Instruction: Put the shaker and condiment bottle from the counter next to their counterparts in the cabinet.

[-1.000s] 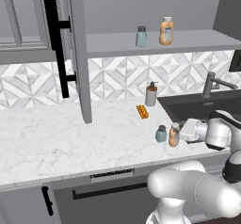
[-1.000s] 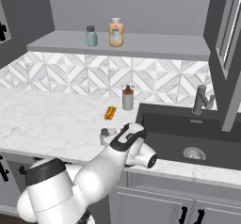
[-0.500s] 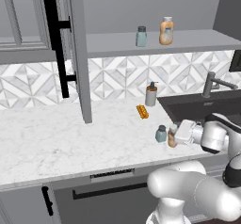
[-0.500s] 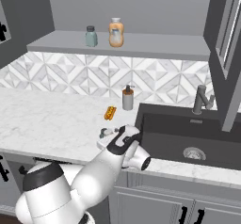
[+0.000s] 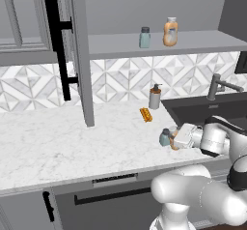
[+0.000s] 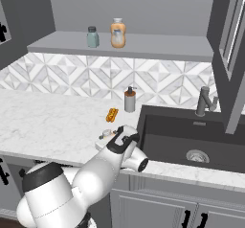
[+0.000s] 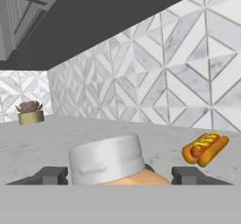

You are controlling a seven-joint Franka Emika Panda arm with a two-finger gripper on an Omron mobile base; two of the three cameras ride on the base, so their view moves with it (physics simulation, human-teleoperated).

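On the white counter (image 5: 72, 142), a condiment bottle (image 7: 107, 159) with a whitish cap and orange body stands between my gripper's (image 7: 120, 175) two fingertips (image 7: 52, 175). The jaws are open, with a gap still showing on the right side. In the left base view the gripper (image 5: 175, 139) reaches the bottle (image 5: 172, 143) from the right. The shaker (image 5: 165, 137) stands just left of it, touching or nearly so. The counterparts, a shaker (image 5: 144, 37) and a bottle (image 5: 170, 32), stand on the cabinet shelf (image 5: 202, 41).
The cabinet door (image 5: 77, 50) with its black bar handle (image 5: 58, 40) hangs open at the left. A grey pump dispenser (image 5: 155, 97) and a hot dog (image 5: 145, 114) sit behind the bottle. Right of them lie the dark sink (image 6: 191, 141) and faucet (image 6: 205, 102). A small potted plant (image 7: 30, 114) stands far off.
My hand has come down and left until the fingers bracket the condiment bottle. The jaws have narrowed a little. The bottle has shifted left, toward the shaker; nothing else has moved.
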